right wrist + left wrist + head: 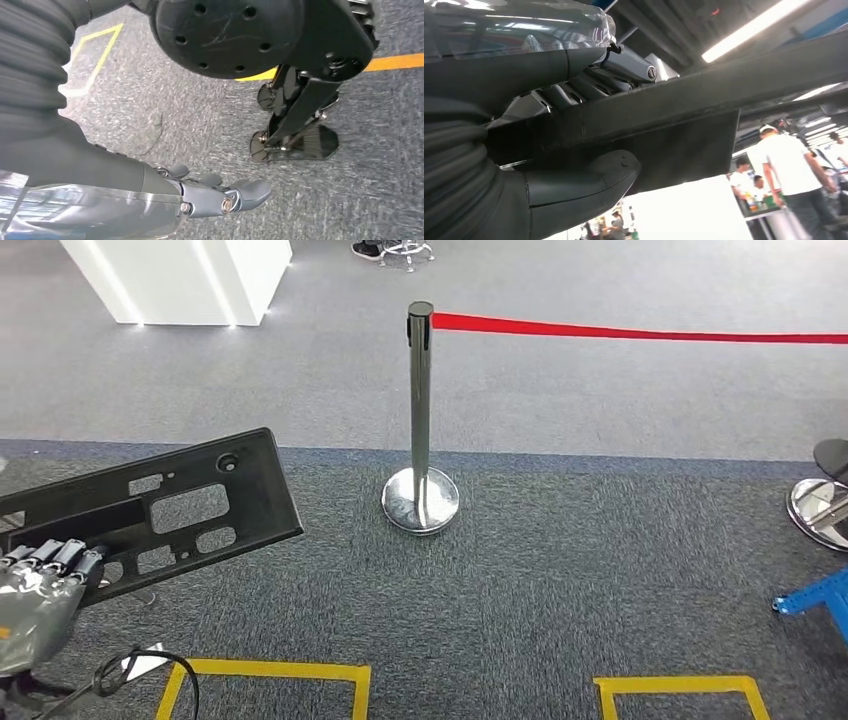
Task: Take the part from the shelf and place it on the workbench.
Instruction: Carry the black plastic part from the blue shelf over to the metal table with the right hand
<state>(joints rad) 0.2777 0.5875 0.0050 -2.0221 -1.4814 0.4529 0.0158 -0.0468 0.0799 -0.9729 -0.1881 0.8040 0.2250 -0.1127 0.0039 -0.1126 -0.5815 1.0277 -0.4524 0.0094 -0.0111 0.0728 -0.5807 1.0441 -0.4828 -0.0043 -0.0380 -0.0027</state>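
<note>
The part (190,505) is a long flat black plastic panel with several cut-out openings. In the head view it sits at the left, tilted up to the right over the grey carpet. My left hand (40,590) grips its lower left end, fingers over the top face. In the left wrist view the thumb (574,185) presses under the part (664,115) and the fingers (624,65) lie over it. My right hand (215,195) hangs above the carpet with its fingers stretched out and nothing in it.
A chrome barrier post (420,420) with a red belt (640,332) stands straight ahead. A second post base (820,505) and a blue frame (815,600) are at the right. Yellow tape squares (265,672) mark the floor. People (789,165) stand at a table.
</note>
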